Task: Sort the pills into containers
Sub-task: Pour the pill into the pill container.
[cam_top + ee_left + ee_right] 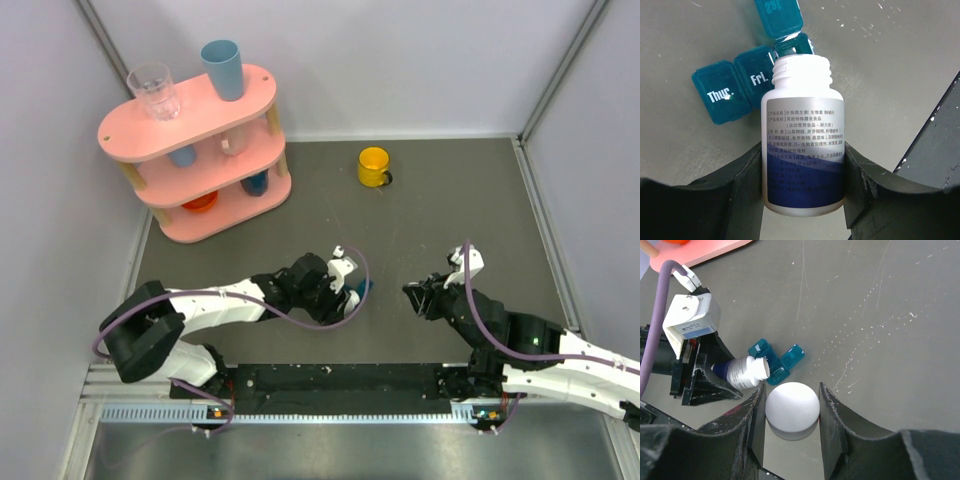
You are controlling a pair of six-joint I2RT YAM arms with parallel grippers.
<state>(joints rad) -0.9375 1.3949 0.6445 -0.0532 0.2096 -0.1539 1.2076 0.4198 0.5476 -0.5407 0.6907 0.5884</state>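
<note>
Left wrist | left pincer [802, 155] grips bottle [802, 100] (at pill box [722, 95]) | right pincer [791, 395] grips cap [792, 410]

The light is bright, even and diffuse in all three views, probably from overhead lamps out of sight. Shadows are soft: a faint one lies beside the pink shelf [195, 115], and a darker patch sits under the white cap [792, 407], which is nearly blown out. Small white glints mark the pill box [720, 97] lids. The bottle [802, 145] is sharp on top, but its lowest print blurs. The top view bends slightly at its edges. Scratches on the table [880, 315] read crisply.
</note>
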